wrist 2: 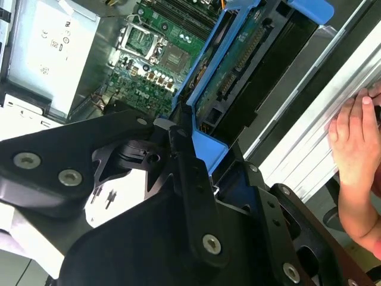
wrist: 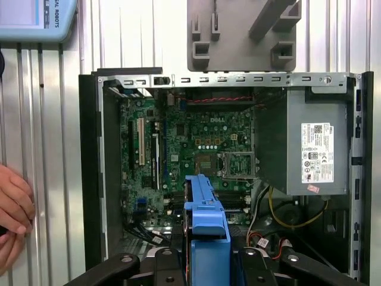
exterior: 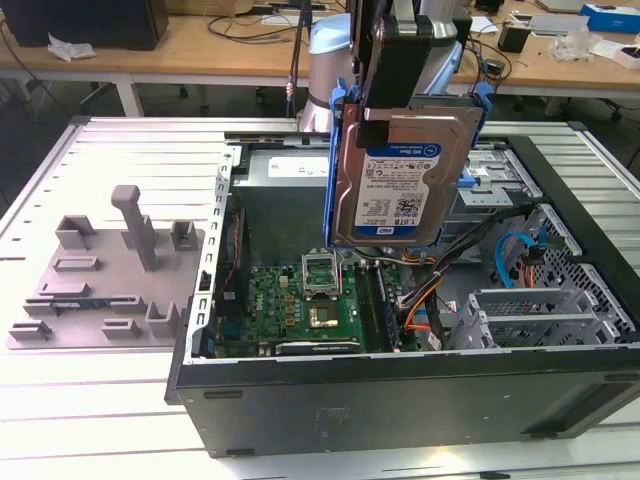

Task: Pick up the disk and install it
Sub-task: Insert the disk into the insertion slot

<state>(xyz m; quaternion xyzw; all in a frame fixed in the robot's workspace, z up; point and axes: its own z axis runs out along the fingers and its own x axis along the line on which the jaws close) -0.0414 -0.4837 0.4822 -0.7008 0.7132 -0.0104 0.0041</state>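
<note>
Closest in the exterior view was the black side wall of the open computer case (exterior: 400, 390). The case lay on its side on a ribbed metal table (exterior: 100, 420). Inside the case lay a green board (exterior: 300, 300) full of small parts, with orange and blue wires (exterior: 420, 300) next to it. On the exterior view's left, just beside the case, a grey plastic block (exterior: 110, 270) with posts sat on the table.

The disk (exterior: 400, 180) hung above the open case. It was up in the air and touched nothing inside. It stood nearly upright, with its white-and-blue label facing the camera and its blue frame showing down both sides. The gripper (exterior: 380, 125) was above it, and its jaws were squeezed tight on the top of the disk. In the second wrist view the black fingers (wrist 2: 190, 179) pinched the edge of the blue frame.

In that same view a person's hand (wrist 2: 351, 149) rested on the table beside the case, well apart from the disk. In the first wrist view a grey power box (wrist: 309, 149) sat against one wall of the case.

Farthest back stood wooden desks (exterior: 220, 50) with cables on them.
</note>
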